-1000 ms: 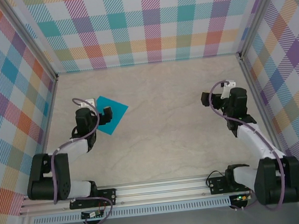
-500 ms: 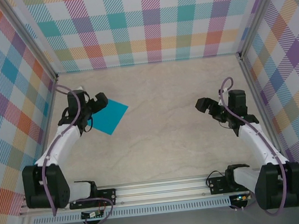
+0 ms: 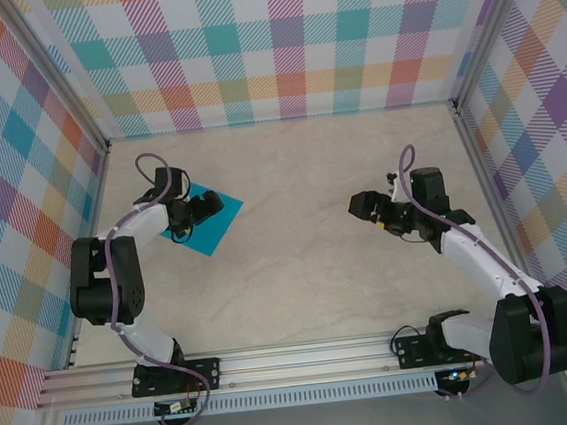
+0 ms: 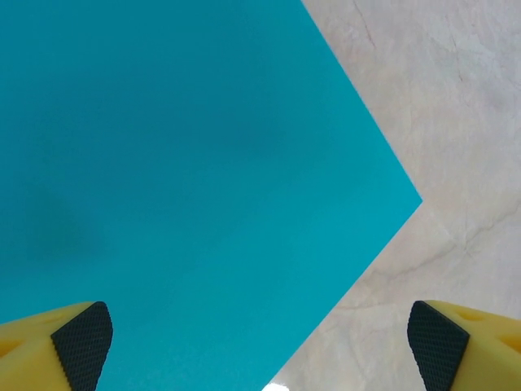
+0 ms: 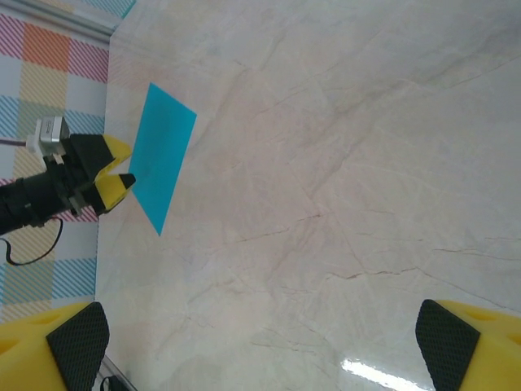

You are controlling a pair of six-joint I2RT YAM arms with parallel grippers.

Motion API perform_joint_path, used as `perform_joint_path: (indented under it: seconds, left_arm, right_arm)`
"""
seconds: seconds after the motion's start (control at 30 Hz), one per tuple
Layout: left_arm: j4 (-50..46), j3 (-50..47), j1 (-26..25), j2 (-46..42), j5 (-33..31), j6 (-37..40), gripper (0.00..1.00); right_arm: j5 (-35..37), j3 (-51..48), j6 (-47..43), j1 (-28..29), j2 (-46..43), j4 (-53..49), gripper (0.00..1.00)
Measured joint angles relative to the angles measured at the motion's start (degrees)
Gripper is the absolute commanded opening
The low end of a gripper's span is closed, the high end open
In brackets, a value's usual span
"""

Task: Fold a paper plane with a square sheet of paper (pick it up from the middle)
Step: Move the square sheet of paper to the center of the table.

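The square sheet of paper [image 3: 217, 227] is teal-blue and lies flat on the table at the left, turned like a diamond. My left gripper [image 3: 199, 211] hangs open over its middle. In the left wrist view the sheet [image 4: 187, 163] spreads under the gripper [image 4: 260, 346]. One fingertip [image 4: 81, 342] is over the paper and the other over bare table beyond its right edge. My right gripper [image 3: 367, 207] is open over bare table at the centre right, far from the sheet. In the right wrist view my right gripper [image 5: 260, 346] holds nothing, and the sheet [image 5: 163, 155] lies far off with the left gripper [image 5: 110, 177] at its edge.
The marble-look tabletop [image 3: 308, 260] is fenced by checked walls [image 3: 277, 42] at the back and both sides. A metal rail [image 3: 307, 356] runs along the near edge by the arm bases.
My left gripper has swung from the sheet's left edge to over the paper. My right gripper has moved left toward the table's centre. The sheet has stayed put.
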Motion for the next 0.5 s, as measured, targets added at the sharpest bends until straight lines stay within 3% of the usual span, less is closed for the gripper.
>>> perform_joint_path:
  seconds: [0.3,0.5]
  left_arm:
    - [-0.6,-3.2,-0.7,0.7,1.1,-2.1,0.96]
    - [3.9,-7.2,-1.0,-1.1,1.6,-4.6,0.96]
  right_arm:
    - [0.0,0.0,0.0,2.6,2.0,0.0,1.00]
    - [0.1,0.0,0.0,3.9,3.2,0.0,1.00]
